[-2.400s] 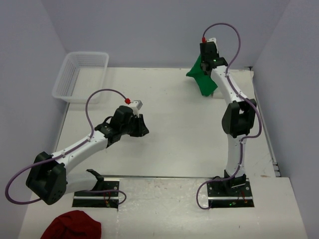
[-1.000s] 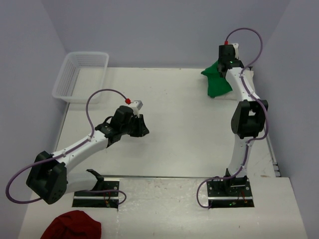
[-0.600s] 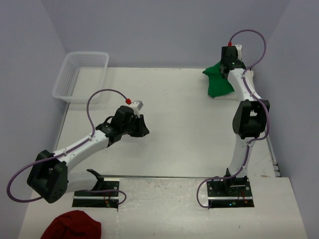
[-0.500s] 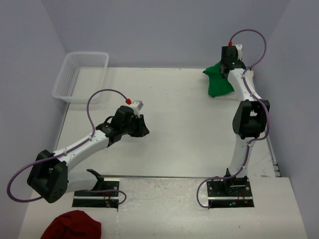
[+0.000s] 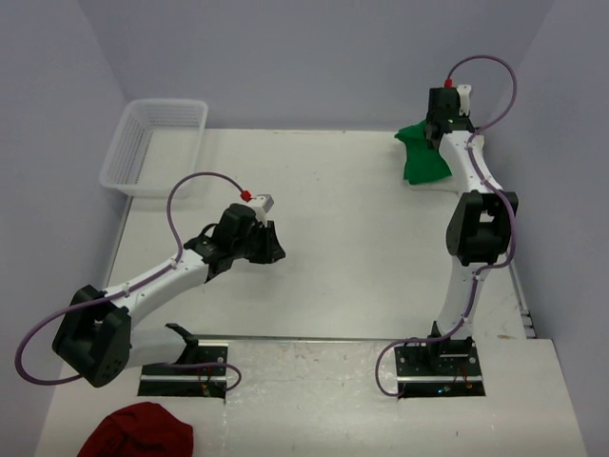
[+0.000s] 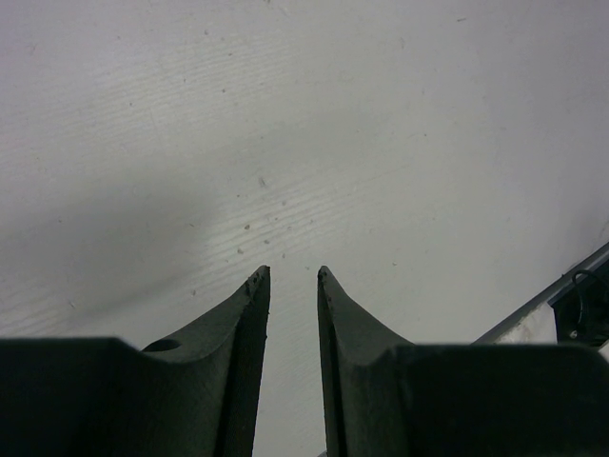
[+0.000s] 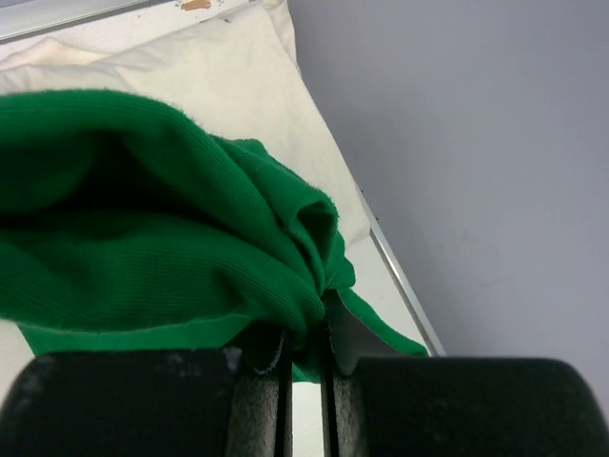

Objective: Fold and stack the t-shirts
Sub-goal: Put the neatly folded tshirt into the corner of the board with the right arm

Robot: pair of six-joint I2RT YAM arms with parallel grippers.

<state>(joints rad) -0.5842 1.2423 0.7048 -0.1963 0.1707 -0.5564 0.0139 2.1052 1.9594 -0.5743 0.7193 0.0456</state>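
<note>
And the right gripper (image 7: 306, 331) is clamped tight, fingers pinched on a bunched fold of the green shirt (image 7: 143, 228), with the cloth bulging out past the fingertips. Right under that bundle lies the cream shirt (image 7: 224, 81), spread flat on the table (image 5: 381, 248) and running up to its right edge. From above, the green shirt sits at the table's far right corner; whether it hangs clear of the surface, can't tell. The right arm is stretched long to reach over that corner.

Over to the left gripper (image 6: 290, 278): fingers a narrow slit apart, nothing between them, only bare table below. It hovers over the table's middle left, the left arm bent low. The basket (image 5: 157, 143) is at the table's far left corner. The red cloth (image 5: 138, 433) lies heaped off the table's near left end.
</note>
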